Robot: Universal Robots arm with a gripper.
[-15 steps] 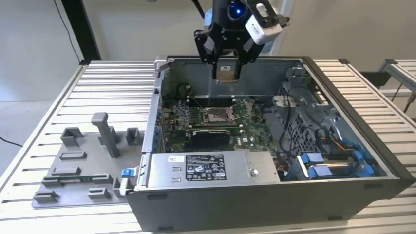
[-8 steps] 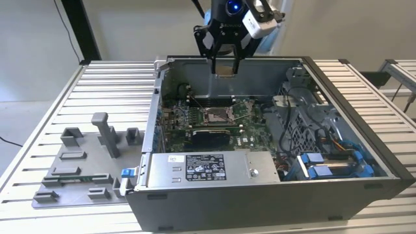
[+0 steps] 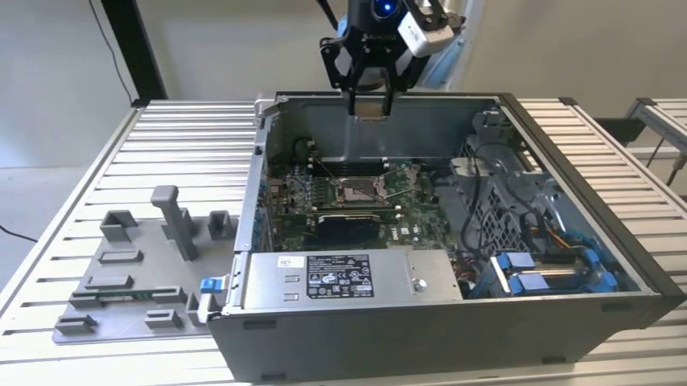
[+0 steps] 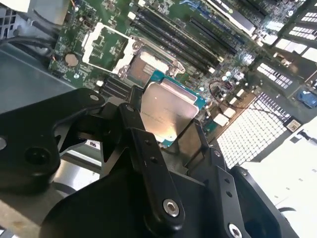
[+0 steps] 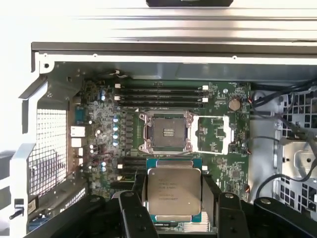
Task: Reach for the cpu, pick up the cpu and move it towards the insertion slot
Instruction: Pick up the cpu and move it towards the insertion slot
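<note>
My gripper (image 3: 371, 98) hangs above the back wall of the open computer case (image 3: 601, 201), shut on the cpu (image 3: 371, 108). In both wrist views the cpu (image 5: 174, 192) (image 4: 166, 110) is a flat square chip with a pale metal top and a teal edge, clamped between two black fingers (image 5: 137, 191). The insertion slot (image 5: 167, 133) (image 4: 144, 69) lies open on the green motherboard, with a silver frame and a dark centre. In the exterior view the insertion slot (image 3: 358, 190) sits well below the gripper, slightly nearer the camera.
The socket's load plate (image 5: 214, 134) is folded open beside the slot. Long memory slots (image 5: 161, 94) run along its other side. A boxed power supply (image 3: 343, 277) and cables with blue drive parts (image 3: 548, 273) fill the case front and right. Grey fixture blocks (image 3: 140, 273) stand at the exterior view's left.
</note>
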